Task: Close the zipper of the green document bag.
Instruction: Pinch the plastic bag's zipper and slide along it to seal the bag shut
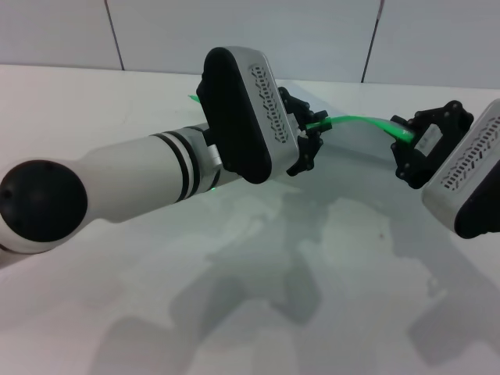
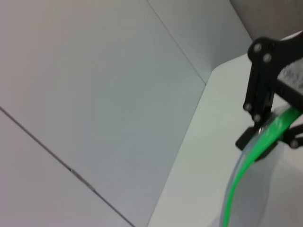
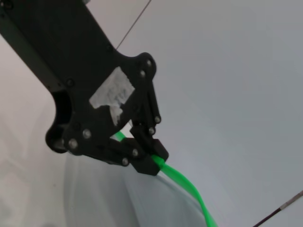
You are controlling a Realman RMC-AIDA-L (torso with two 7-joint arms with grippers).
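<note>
The green document bag [image 1: 361, 145] hangs lifted off the table between my two grippers, its pale translucent sheet sagging below the zipper [image 1: 351, 119]. My left gripper [image 1: 312, 130] is shut on the zipper at its left part; in the right wrist view this left gripper [image 3: 149, 158] pinches the zipper [image 3: 184, 182] with the bag [image 3: 142, 203] below it. At the strip's right end my right gripper [image 1: 402, 141] is shut on it, and the left wrist view shows that right gripper [image 2: 267, 135] clamped on the zipper [image 2: 236, 179]. I cannot make out the slider tab.
The white table [image 1: 312, 297] spreads under both arms. A pale panelled wall [image 1: 312, 35] rises just behind the bag. My left forearm [image 1: 141, 176] crosses the left half of the head view and hides the bag's left end.
</note>
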